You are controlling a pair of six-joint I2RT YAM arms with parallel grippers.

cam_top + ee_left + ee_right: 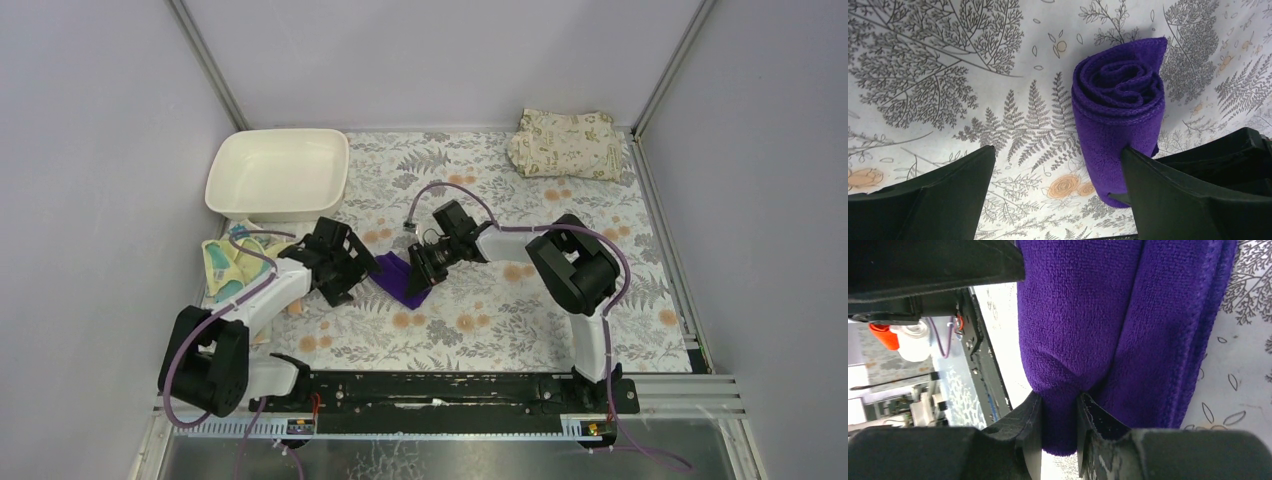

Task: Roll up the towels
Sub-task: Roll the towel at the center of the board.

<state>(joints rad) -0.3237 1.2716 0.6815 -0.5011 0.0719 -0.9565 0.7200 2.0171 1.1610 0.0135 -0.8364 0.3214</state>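
white tub (280,172): far left, on flowered table cover (560,330) | beige leaf-print folded cloth (566,144): far right corner, well apart from tub | black rail (450,388): near edge

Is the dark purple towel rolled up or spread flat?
Rolled up. The left wrist view shows the plain dark purple cloth towel end-on, its layers coiled in a spiral.

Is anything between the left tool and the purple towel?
No, nothing visible. The open left tool is right beside the rolled dark purple cloth towel on the leaf-printed tablecloth. The right tool pinches the towel.
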